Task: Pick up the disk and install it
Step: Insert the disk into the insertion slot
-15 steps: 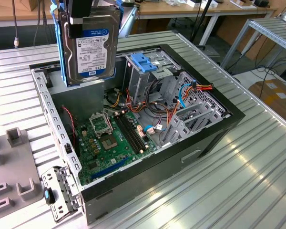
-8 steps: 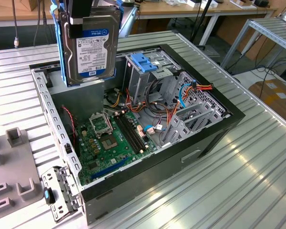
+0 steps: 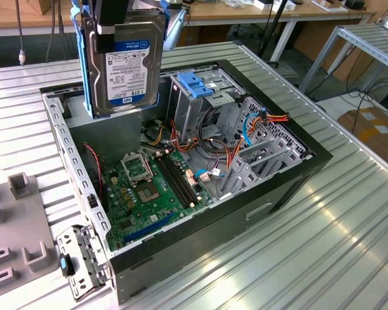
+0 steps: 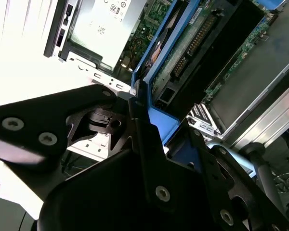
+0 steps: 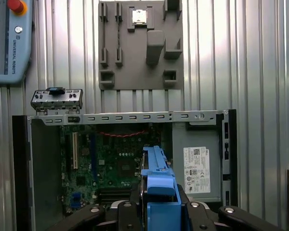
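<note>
The disk [image 3: 126,68] hangs upright in the air over the back left corner of the open computer case [image 3: 291,187]. It is dark silver with a white and blue label facing the exterior view, and it has blue side rails. My gripper [image 3: 116,26] is shut on its upper end, with a black finger across the top of the label. In the first wrist view the disk's blue rail [image 5: 158,185] points down toward the motherboard [image 5: 113,163] between the gripper's black fingers [image 5: 135,211]. The second wrist view shows the disk [image 4: 183,53] edge-on with its circuit board side visible.
Inside the case are a silver drive cage with a blue cap [image 3: 197,84], coloured cables [image 3: 258,123] and a grey box with a white sticker [image 5: 197,168]. A grey fixture plate [image 5: 140,43], a loose metal bracket [image 5: 57,98] and a teach pendant [image 5: 9,41] lie on the ribbed metal table [image 3: 323,245].
</note>
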{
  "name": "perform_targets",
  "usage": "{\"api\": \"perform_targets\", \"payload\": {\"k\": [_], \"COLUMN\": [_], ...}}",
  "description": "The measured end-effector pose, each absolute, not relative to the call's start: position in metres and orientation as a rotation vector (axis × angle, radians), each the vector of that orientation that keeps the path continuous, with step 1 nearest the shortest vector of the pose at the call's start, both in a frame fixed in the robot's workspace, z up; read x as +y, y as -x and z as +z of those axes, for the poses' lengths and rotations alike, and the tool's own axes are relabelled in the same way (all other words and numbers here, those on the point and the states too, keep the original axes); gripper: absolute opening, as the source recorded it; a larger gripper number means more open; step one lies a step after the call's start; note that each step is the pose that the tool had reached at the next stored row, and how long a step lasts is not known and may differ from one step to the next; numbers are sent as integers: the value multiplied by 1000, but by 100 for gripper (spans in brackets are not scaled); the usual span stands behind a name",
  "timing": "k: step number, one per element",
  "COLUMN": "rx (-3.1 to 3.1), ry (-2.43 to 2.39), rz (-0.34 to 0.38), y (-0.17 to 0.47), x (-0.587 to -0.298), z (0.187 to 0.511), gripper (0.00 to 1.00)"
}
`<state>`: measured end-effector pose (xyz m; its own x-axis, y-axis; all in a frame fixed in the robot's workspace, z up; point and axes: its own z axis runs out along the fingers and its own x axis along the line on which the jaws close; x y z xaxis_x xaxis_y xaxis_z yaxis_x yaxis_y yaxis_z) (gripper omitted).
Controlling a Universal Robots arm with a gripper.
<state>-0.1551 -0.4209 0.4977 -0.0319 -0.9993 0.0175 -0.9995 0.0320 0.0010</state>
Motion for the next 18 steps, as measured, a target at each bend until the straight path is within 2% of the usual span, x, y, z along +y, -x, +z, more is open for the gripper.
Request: {"api": "perform_targets", "payload": {"k": [18], "rx": [-2247], "ry": [-2176], "rz": [18], "y": [147], "x": [-423], "z": [498], "gripper": [37]}}
